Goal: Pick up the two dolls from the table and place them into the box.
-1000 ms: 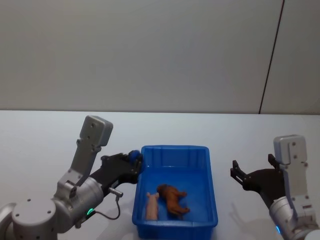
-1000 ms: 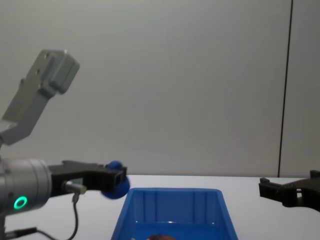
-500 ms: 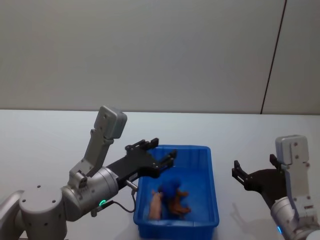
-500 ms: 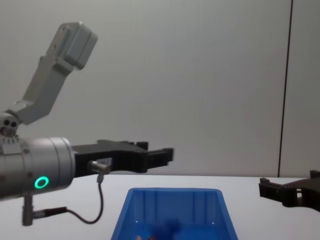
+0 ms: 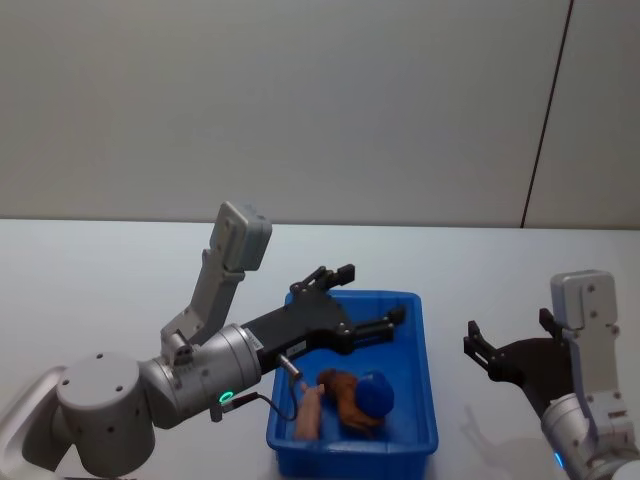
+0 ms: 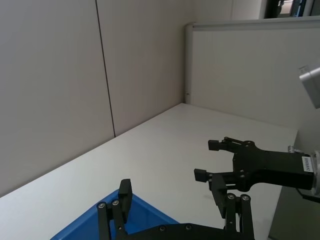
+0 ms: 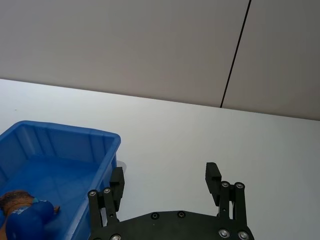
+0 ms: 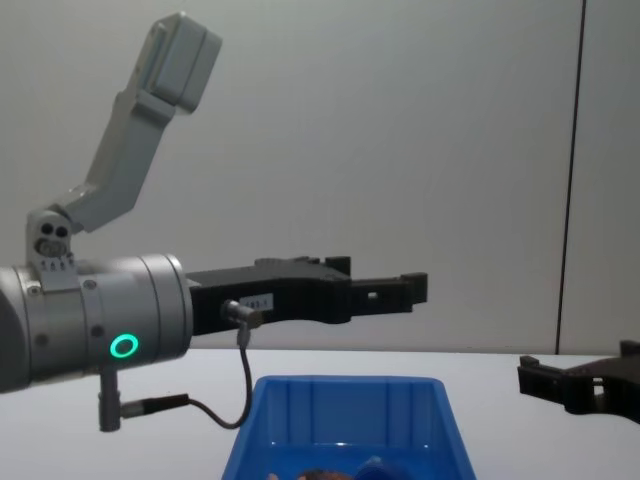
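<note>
Left gripper (image 5: pixel 365 297) now spread open above box (image 5: pixel 420 352) — blue toy (image 5: pixel 374 392) it held a second ago lies inside, on brown doll (image 5: pixel 340 392), beside pink doll (image 5: pixel 308 411). We judge placing done. Right gripper (image 5: pixel 483 350) open, right of box.

I see my silver-grey cylindrical left arm (image 5: pixel 170 385) with its green ring light, thin black cable, and black screw-studded left gripper (image 5: pixel 370 296).
</note>
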You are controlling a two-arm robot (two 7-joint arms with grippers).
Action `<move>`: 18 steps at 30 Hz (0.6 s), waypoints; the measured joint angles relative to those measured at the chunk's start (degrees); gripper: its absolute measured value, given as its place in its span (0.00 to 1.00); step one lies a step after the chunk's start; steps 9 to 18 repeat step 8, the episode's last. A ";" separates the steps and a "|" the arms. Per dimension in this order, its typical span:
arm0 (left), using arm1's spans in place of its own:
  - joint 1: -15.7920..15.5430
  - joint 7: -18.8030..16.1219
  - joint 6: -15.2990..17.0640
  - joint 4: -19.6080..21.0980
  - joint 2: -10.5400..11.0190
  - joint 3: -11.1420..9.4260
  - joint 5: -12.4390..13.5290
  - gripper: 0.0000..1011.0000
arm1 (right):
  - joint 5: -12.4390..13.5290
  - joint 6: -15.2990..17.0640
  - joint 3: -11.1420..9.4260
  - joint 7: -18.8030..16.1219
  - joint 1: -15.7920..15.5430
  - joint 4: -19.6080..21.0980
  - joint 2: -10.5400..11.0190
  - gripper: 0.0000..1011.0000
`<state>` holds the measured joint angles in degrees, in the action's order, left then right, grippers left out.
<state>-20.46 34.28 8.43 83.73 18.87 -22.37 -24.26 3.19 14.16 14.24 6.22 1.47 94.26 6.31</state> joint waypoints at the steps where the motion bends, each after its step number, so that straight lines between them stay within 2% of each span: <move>1: -0.09 0.35 -0.12 -0.12 -0.07 -0.03 -0.06 0.99 | 0.00 0.00 0.00 0.00 0.00 0.00 0.00 0.99; 8: -0.83 2.45 -0.92 -1.01 -0.59 -0.25 -0.54 0.99 | 0.00 0.00 0.00 0.00 0.00 0.00 0.00 0.99; 18: -0.83 2.45 -0.92 -1.01 -0.59 -0.25 -0.54 0.99 | 0.00 0.00 0.00 0.00 0.00 0.00 0.00 0.99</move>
